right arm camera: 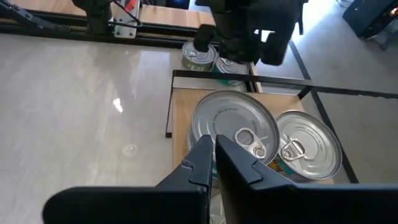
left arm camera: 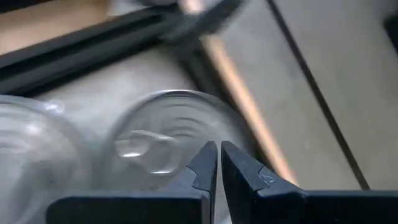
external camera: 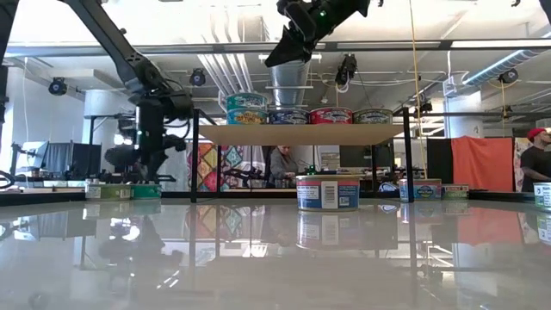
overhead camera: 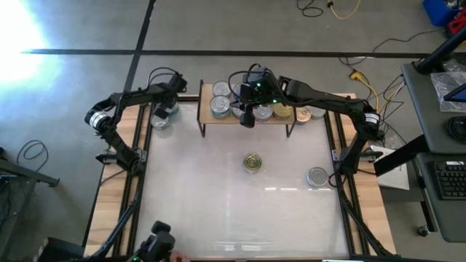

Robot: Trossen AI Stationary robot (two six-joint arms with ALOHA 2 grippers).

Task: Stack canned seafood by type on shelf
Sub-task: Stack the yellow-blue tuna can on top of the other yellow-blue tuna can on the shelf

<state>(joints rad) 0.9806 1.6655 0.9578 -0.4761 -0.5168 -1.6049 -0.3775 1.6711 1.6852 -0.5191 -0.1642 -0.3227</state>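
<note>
The light-wood shelf [overhead camera: 206,96] stands at the table's far middle and carries several tins [external camera: 330,115]; at its left end two are stacked [external camera: 246,108]. My right gripper [external camera: 277,58] is shut and hangs well above the shelf's left part, over a silver-topped tin [right arm camera: 233,127]. My left gripper [left arm camera: 219,163] is shut, pointing down at two silver-topped tins [left arm camera: 161,137] that sit on the table at the far left [overhead camera: 162,118]. A gold-topped tin [overhead camera: 253,162] and a silver-topped tin [overhead camera: 317,176] rest on their bases mid-table. My left gripper's shut fingertips [left arm camera: 208,158] stand over the near rim of one silver-topped tin's lid [left arm camera: 180,165], coming from above at a slant. I cannot tell whether they touch it. The tin sits upright on the table.
The shelf's thin black legs [external camera: 195,164] stand between the left tins and mid-table. Black frame rails [overhead camera: 135,189] run along both wooden table sides. Broad white tabletop [overhead camera: 204,211] lies toward the near edge. People show in the room behind [external camera: 538,164].
</note>
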